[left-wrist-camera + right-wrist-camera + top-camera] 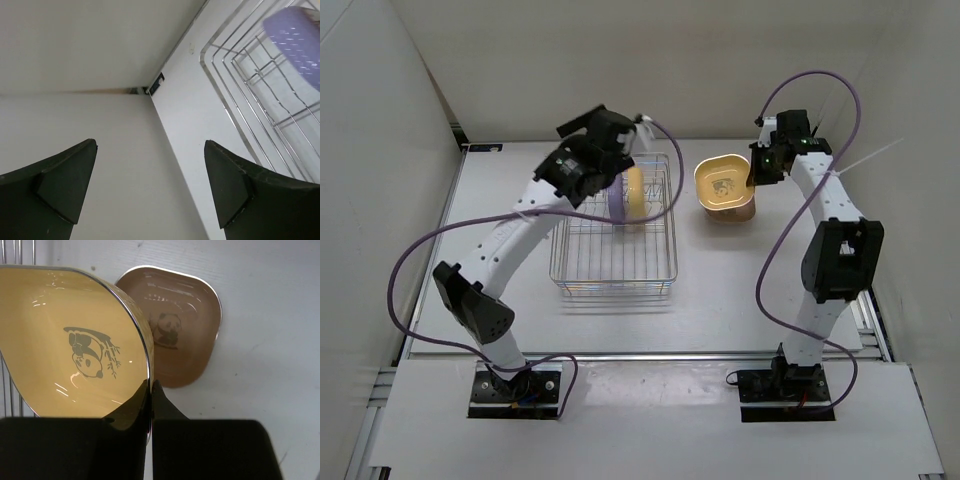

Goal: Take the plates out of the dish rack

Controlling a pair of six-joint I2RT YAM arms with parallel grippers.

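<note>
The silver wire dish rack [615, 250] sits mid-table. A purple plate [617, 200] and a yellow plate [635, 192] stand on edge in its far end. My left gripper [582, 125] hovers over the rack's far left corner, open and empty. In the left wrist view its fingers [235, 185] stand wide apart, aimed at the table's back left corner, with the purple plate [295, 42] and rack wires [240, 85] at the upper right. My right gripper [151, 385] is shut on the rim of another yellow plate [65, 350], held just above a tan-pink plate [180, 325] lying on the table.
White walls enclose the table on the left, back and right. The tan-pink plate [732, 211] lies right of the rack, with the held yellow plate [723, 180] over it. Purple cables loop from both arms. A black bracket [156, 84] marks the back left corner.
</note>
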